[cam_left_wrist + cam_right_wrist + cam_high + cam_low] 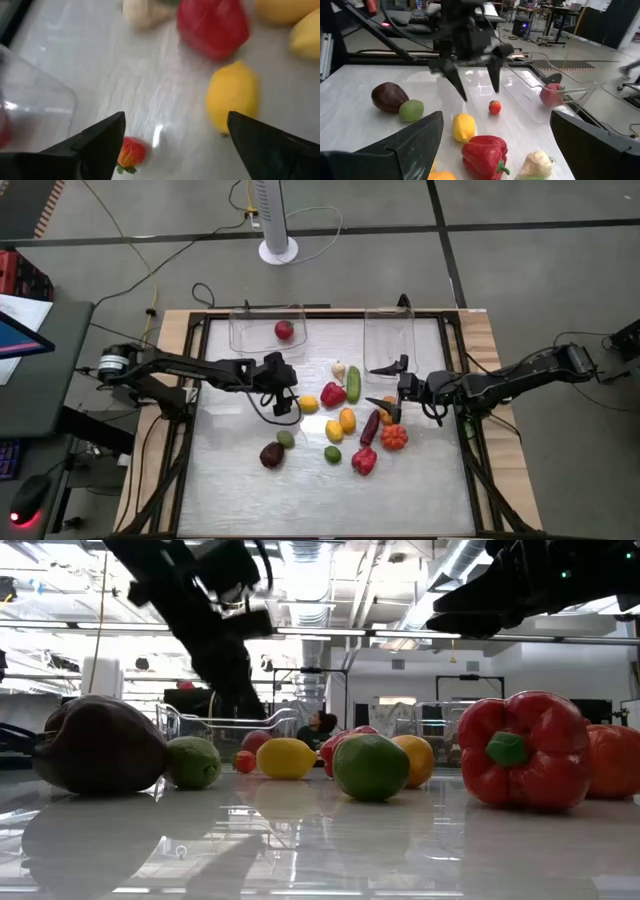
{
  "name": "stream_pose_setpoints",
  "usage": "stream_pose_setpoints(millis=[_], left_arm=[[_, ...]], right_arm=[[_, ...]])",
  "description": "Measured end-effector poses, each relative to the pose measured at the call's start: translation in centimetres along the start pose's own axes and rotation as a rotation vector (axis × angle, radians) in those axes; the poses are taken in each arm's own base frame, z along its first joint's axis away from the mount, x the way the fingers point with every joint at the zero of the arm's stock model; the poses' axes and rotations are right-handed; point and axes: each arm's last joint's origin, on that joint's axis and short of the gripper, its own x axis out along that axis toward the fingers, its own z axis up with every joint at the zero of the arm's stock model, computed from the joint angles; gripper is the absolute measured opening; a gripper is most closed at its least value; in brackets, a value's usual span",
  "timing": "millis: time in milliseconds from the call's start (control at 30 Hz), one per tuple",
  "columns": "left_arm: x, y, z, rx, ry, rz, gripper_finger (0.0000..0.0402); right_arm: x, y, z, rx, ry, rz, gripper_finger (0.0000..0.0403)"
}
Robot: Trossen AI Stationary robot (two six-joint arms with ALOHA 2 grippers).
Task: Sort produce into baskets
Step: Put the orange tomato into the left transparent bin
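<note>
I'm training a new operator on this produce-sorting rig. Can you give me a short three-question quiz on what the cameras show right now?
1. True or false: the left bin already holds a red fruit.
2. Which small item lies under the left gripper? A) strawberry B) lime C) garlic
3. Fill in: the right bin holds ____ produce.

Key:
1. True.
2. A; the jaws stand open above it, the yellow lemon beside it.
3. No; the right gripper, jaws open, hovers beside the green cucumber.
</note>
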Motion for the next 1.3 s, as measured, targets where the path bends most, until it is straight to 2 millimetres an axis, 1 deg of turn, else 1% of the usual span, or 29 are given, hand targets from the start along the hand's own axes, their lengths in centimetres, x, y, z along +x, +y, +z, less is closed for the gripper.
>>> stream_pose_setpoints(millis=[100, 167, 267, 367, 533, 667, 800, 967, 1133, 1233, 1300], left_arm=[[1.7, 0.3, -0.8, 0.0, 0.064, 0.038, 0.0308], [2.5, 0.5, -1.1, 0.005, 0.083, 0.063, 0.0294], [3.2, 0.8, -1.4, 0.017, 0.103, 0.081, 0.0276], [3.6, 1.3, -1.6, 0.016, 0.12, 0.091, 0.0261], [3.8, 2.2, -1.9, 0.005, 0.133, 0.102, 0.0242], [4.1, 3.0, -3.1, -0.014, 0.169, 0.082, 0.0229], [4.3, 3.2, -3.6, -0.045, 0.148, 0.056, 0.021], [4.4, 3.2, -3.4, -0.051, 0.105, 0.052, 0.0178], [4.4, 3.2, -3.4, -0.048, 0.105, 0.061, 0.0138], [4.0, 3.3, -3.2, -0.04, 0.092, 0.081, 0.0113], [3.5, 3.5, -2.9, -0.04, 0.068, 0.09, 0.01]], right_arm=[[0.0, 0.0, 0.0, -0.005, -0.004, 0.0, 0.0393], [0.0, 0.0, 0.0, -0.005, -0.005, 0.001, 0.0393], [0.0, 0.0, 0.0, -0.006, -0.004, -0.001, 0.0393], [0.0, 0.0, 0.0, -0.008, 0.003, 0.0, 0.0393], [0.0, 0.0, -0.2, 0.01, 0.019, 0.004, 0.0393], [-0.1, 0.2, -0.2, 0.021, 0.023, 0.013, 0.0393], [-0.1, 0.4, -0.2, 0.027, 0.022, 0.024, 0.0393], [-0.2, 0.5, -0.2, 0.042, 0.022, 0.026, 0.0393], [-0.2, 0.5, -0.2, 0.044, 0.023, 0.023, 0.0393], [-0.2, 0.5, -0.3, 0.044, 0.024, 0.023, 0.0393], [-0.2, 0.5, -0.3, 0.043, 0.025, 0.023, 0.0393]])
